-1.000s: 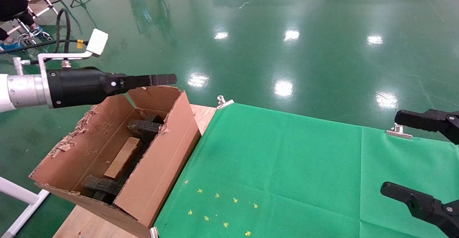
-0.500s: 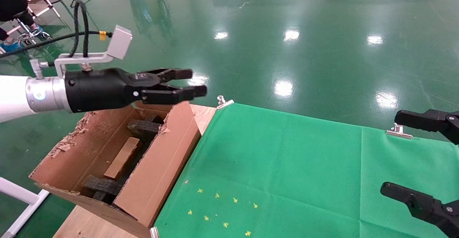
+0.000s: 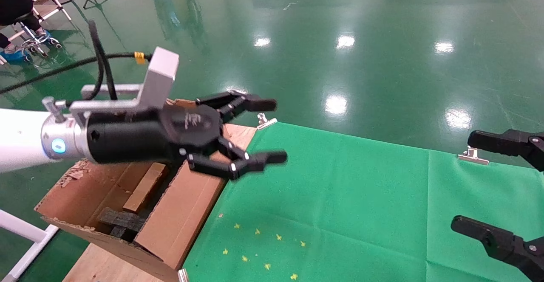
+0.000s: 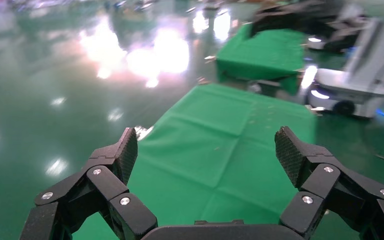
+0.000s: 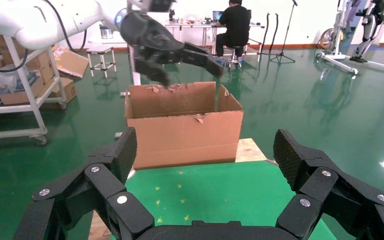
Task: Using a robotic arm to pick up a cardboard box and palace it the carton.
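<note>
The small reddish-brown cardboard box (image 3: 144,186) lies flat inside the long brown carton (image 3: 187,205), between black foam blocks (image 3: 121,219). The white and silver robotic arm carries my left gripper (image 3: 268,131), which hangs open and empty above the carton's far right corner and reaches over the edge of the green cloth (image 3: 340,197). In the left wrist view the left gripper (image 4: 205,150) frames only green cloth (image 4: 220,145). My right gripper (image 3: 461,180) is parked open at the right edge. From the right wrist, the right gripper (image 5: 205,150) faces the carton (image 5: 185,130) with the left gripper (image 5: 190,70) above it.
The carton rests on a wooden tabletop (image 3: 240,133) at the left end. Metal clips (image 3: 265,121) pin the cloth along the far edge. Small yellow marks (image 3: 259,248) dot the cloth near the front. White frame tubes (image 3: 25,239) stand at the lower left.
My left arm has swung right and higher, from above the carton's far end towards the cloth. Its wrist has rolled and the fingers now show wide apart. The right arm has not moved.
</note>
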Robot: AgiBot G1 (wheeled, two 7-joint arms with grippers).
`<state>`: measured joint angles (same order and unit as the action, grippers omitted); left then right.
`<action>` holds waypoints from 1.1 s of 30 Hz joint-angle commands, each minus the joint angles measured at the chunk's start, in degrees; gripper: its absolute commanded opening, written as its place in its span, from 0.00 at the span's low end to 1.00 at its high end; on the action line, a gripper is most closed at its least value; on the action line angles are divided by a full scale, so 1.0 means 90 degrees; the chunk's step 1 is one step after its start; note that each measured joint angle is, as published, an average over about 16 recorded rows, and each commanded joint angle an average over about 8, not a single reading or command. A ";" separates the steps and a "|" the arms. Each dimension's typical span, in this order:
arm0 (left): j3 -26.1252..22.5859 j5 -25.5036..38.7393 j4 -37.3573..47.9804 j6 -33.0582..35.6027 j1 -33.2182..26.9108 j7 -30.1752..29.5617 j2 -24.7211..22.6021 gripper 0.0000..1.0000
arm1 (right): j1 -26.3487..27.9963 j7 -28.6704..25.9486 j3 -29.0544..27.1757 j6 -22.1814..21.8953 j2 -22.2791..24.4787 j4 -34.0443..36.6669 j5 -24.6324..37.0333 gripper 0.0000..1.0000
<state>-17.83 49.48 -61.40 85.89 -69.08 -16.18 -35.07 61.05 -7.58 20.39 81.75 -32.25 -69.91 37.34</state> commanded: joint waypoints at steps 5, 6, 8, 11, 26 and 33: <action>0.0131 -0.0554 -0.0886 -0.0014 0.0546 0.0394 0.0004 1.00 | 0.0000 0.0000 0.0000 0.0000 0.0000 0.0000 0.0000 1.00; 0.0147 -0.0620 -0.0991 -0.0016 0.0611 0.0441 0.0004 1.00 | 0.0000 0.0000 0.0000 0.0000 0.0000 0.0000 0.0000 1.00; 0.0183 -0.0780 -0.1254 -0.0017 0.0768 0.0548 0.0004 1.00 | 0.0000 0.0000 0.0000 -0.0001 0.0000 0.0000 0.0000 1.00; 0.0220 -0.0946 -0.1523 -0.0020 0.0929 0.0643 0.0005 1.00 | -0.0001 0.0000 0.0000 -0.0001 0.0000 0.0001 -0.0001 1.00; 0.0221 -0.0922 -0.1459 -0.0024 0.0899 0.0623 0.0006 1.00 | -0.0002 0.0000 0.0000 -0.0002 0.0000 0.0001 -0.0002 1.00; 0.0210 -0.0879 -0.1396 -0.0023 0.0863 0.0606 0.0006 1.00 | -0.0002 0.0000 0.0000 -0.0002 0.0000 0.0001 -0.0002 1.00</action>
<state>-15.93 41.54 -74.00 85.68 -61.29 -10.71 -35.01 61.04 -7.58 20.39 81.73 -32.24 -69.90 37.32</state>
